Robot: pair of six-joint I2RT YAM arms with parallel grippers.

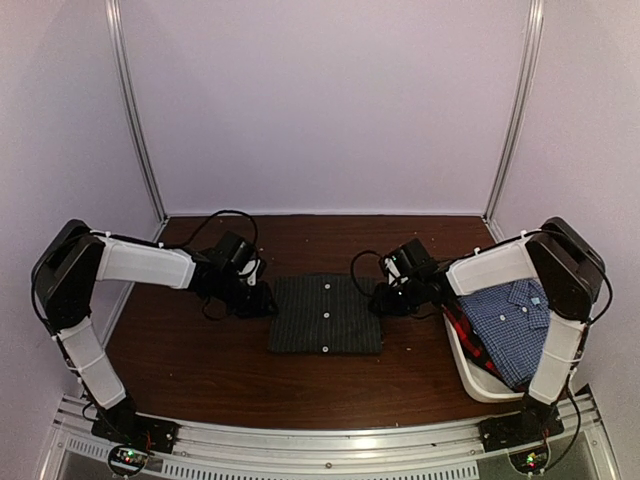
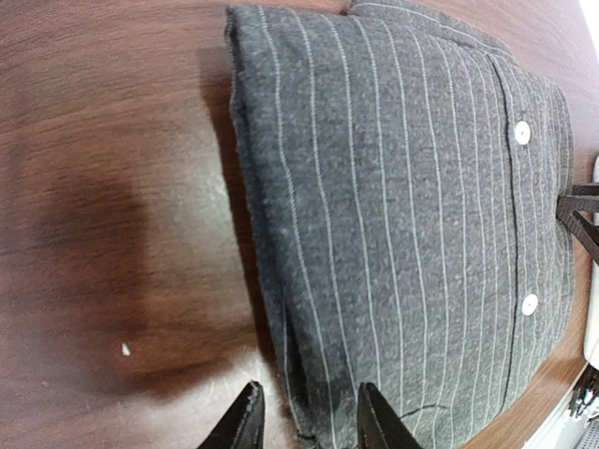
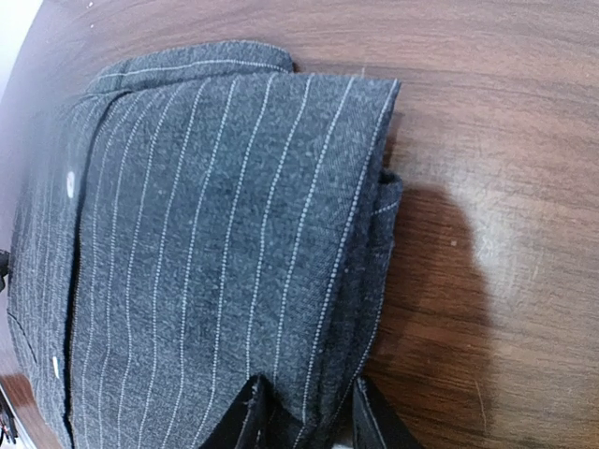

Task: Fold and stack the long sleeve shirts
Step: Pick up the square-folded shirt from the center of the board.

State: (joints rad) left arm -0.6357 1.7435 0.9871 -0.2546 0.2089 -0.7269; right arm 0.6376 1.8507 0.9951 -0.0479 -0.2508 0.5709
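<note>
Dark wood-grain table [image 1: 200, 350] fills my top view, with the black shirt [image 1: 325, 315] folded into a flat rectangle at its centre, white buttons [image 1: 326, 318] running down the middle. My left gripper [image 1: 262, 300] sits at the shirt's left edge and my right gripper [image 1: 383, 300] at its right edge. Far right, a white plastic tub [image 1: 470, 380] holds the check shirt [image 1: 510, 315], folded, over the red shirt [image 1: 470, 335].

Left wrist: I see coarse woven cloth with thin pale pinstripes, its layers stacked at the fold. The fingers [image 2: 245, 421] stand apart astride the shirt's edge, one over bare wood, one over cloth, with wood showing beside the hem. These jaws look open.

Right wrist: the weave reads the same, with the collar [image 3: 197, 58] at the top and a soft, rounded side fold. The fingers straddle that fold and cloth fills most of the gap. I cannot tell whether they pinch it.
</note>
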